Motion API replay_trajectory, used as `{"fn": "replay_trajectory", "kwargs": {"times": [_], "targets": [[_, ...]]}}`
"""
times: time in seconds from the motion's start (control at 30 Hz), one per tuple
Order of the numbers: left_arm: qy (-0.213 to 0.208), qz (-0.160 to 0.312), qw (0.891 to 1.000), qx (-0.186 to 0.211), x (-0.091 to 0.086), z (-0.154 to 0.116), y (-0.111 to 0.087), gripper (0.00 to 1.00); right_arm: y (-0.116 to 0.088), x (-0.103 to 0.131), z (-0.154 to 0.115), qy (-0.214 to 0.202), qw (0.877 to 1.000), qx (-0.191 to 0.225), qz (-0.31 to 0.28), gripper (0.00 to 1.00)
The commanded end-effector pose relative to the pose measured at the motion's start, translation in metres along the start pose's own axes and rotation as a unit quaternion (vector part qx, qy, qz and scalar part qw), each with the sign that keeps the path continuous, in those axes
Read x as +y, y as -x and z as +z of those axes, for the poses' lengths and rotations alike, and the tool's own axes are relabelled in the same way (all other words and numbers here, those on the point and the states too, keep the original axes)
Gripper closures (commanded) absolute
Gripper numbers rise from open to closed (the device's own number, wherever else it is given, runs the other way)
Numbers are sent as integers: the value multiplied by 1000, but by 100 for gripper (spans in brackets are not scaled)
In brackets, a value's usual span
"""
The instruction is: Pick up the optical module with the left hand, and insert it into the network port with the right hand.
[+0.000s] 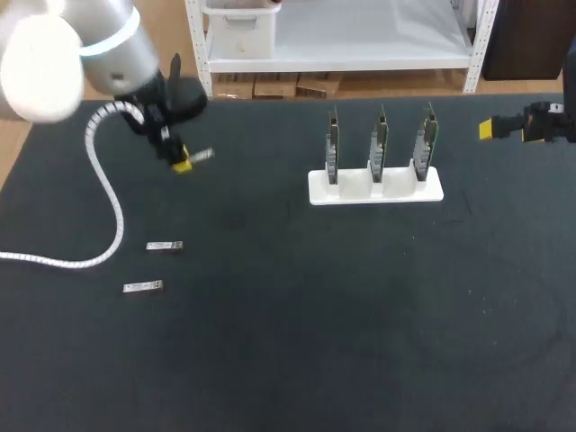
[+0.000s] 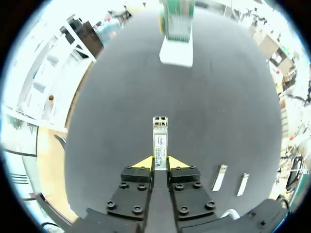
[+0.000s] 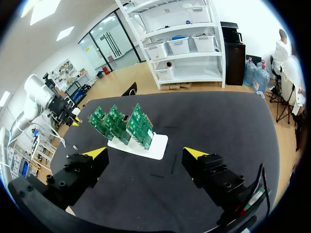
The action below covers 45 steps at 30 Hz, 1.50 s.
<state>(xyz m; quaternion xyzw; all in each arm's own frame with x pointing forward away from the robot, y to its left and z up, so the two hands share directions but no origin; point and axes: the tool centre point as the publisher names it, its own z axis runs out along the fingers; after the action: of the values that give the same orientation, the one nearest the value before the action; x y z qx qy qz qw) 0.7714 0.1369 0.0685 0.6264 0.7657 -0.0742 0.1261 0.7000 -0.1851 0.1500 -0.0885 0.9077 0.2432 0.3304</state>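
Spare modules: two small silver ones lie flat on the black bench point(image 1: 315, 351) close to its left edge, apart from each other; one point(image 1: 142, 287) sits nearer the front edge, the other point(image 1: 165, 246) just behind it.
Cable: white coiled cable point(image 1: 110, 209) hangs from the left arm and trails off over the left edge.
Left pincer point(image 2: 160, 160): over the far left part of the bench, yellow tips closed tight on the optical module.
Optical module point(image 2: 160, 138): gripped at its rear end, lifted off the bench, most of its silver body sticking out past the fingertips toward the stand.
Stand point(image 1: 376, 187): white block, right of middle, toward the far edge.
Circuit boards: three green ones point(image 1: 332, 144) point(image 1: 379, 142) point(image 1: 425, 141) upright in the stand, side by side; ports too small to make out.
Right pincer point(image 3: 146, 153): over the far right corner, fingers spread wide, nothing between them.
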Motion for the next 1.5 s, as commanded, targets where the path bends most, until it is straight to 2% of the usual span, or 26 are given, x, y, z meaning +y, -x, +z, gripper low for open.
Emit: {"fn": "replay_trajectory", "kwargs": {"times": [0.03,0.1,0.2,0.67,0.7,0.77,0.9,1.07,1.17,1.3,1.5], "targets": [[-18,1,968,-251,5,-51,12,100,0,0,0,0,1000,0,0,0],[-26,3,953,-301,7,-68,22,100,0,0,0,0,1000,0,0,0],[-17,31,942,-334,7,-88,35,100,0,0,0,0,1000,0,0,0],[-17,31,942,-334,7,-88,35,100,0,0,0,0,1000,0,0,0],[-19,14,940,-341,-1,-87,25,100,0,0,0,0,1000,0,0,0],[-15,-1,937,-348,-13,-87,24,100,0,0,0,0,1000,0,0,0],[-23,12,919,-394,-26,-85,56,100,0,0,0,0,1000,0,0,0],[-40,32,885,-462,-33,-87,102,100,0,0,0,0,1000,0,0,0],[-51,41,870,-489,-36,-87,122,100,0,0,0,0,1000,0,0,0],[-63,47,858,-508,-34,-82,145,100,0,0,0,0,1000,0,0,0],[-59,75,846,-524,-22,-78,184,100,0,0,0,0,1000,0,0,0]]}}
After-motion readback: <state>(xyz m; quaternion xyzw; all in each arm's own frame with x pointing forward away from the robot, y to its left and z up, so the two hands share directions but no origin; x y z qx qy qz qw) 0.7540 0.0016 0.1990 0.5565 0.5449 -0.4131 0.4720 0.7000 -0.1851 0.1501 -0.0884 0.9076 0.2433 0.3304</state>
